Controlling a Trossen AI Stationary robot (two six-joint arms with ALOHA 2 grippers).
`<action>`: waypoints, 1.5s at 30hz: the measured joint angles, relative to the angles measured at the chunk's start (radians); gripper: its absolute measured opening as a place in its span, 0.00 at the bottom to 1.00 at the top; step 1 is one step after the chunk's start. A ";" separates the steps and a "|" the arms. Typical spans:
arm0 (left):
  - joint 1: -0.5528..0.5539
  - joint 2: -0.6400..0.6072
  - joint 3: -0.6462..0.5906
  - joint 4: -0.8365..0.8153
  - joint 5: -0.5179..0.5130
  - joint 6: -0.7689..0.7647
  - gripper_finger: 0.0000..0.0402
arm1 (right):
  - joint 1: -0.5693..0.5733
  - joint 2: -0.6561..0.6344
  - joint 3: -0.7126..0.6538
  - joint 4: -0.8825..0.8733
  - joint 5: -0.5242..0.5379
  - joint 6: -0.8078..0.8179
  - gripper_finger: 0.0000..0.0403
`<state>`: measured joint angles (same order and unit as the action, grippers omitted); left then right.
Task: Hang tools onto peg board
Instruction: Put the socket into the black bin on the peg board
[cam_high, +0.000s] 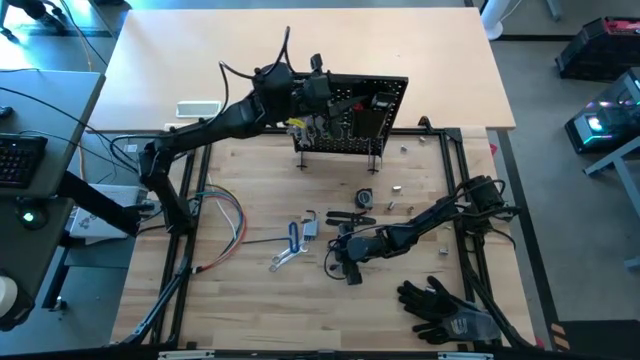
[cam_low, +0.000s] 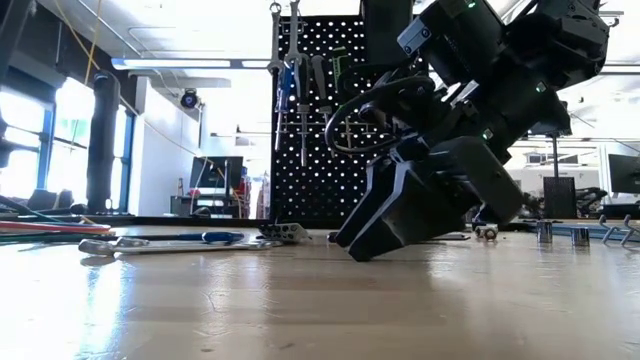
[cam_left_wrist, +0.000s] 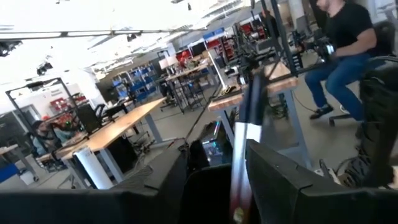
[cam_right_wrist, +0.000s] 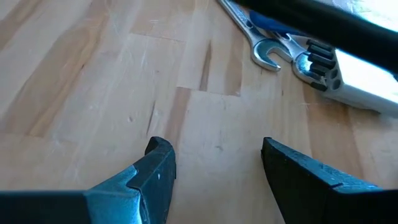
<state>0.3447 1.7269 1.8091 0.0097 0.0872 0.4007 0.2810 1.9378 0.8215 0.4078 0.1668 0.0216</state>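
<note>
The black peg board (cam_high: 365, 110) stands upright at the table's far side, with several tools (cam_low: 293, 70) hanging on its front. My left gripper (cam_high: 318, 88) is level at the board's top edge and open, with a slim dark, white and red tool shaft (cam_left_wrist: 247, 134) in the gap between its fingers (cam_left_wrist: 217, 149). My right gripper (cam_high: 343, 263) is low over the table's middle, open and empty (cam_right_wrist: 214, 149). A silver wrench (cam_right_wrist: 264, 50) and a blue-handled driver (cam_high: 294, 235) lie flat just beyond it. Black pliers (cam_high: 350, 218) lie nearby. My left gripper stands with the slim shaft (cam_left_wrist: 244, 162) between its open fingers. A gap shows on one side of the shaft. On the other side the shaft runs close along one finger (cam_left_wrist: 273, 177), and I cannot tell whether they touch.
Black gloves (cam_high: 445, 310) lie at the near right. A bundle of coloured wires (cam_high: 225, 215) lies at the left. Small metal pieces (cam_high: 398, 187) are scattered in front of the board. Dark frame rails (cam_high: 460, 190) edge the work area. A person (cam_left_wrist: 348, 43) sits in the room beyond.
</note>
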 joint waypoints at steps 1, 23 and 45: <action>-0.004 -0.011 0.000 -0.024 -0.002 0.006 0.38 | 0.000 -0.002 0.000 -0.001 0.005 -0.002 0.56; -0.271 -0.228 0.000 -0.704 -0.129 0.065 0.38 | 0.000 -0.399 -0.001 -0.461 0.201 -0.025 0.56; -0.590 -0.218 -0.234 -0.915 -0.238 -0.096 0.38 | 0.000 -0.710 0.000 -1.452 0.247 0.801 0.56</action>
<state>-0.2451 1.5090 1.5751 -0.9049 -0.1507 0.3046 0.2813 1.2278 0.8211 -1.0438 0.4134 0.8229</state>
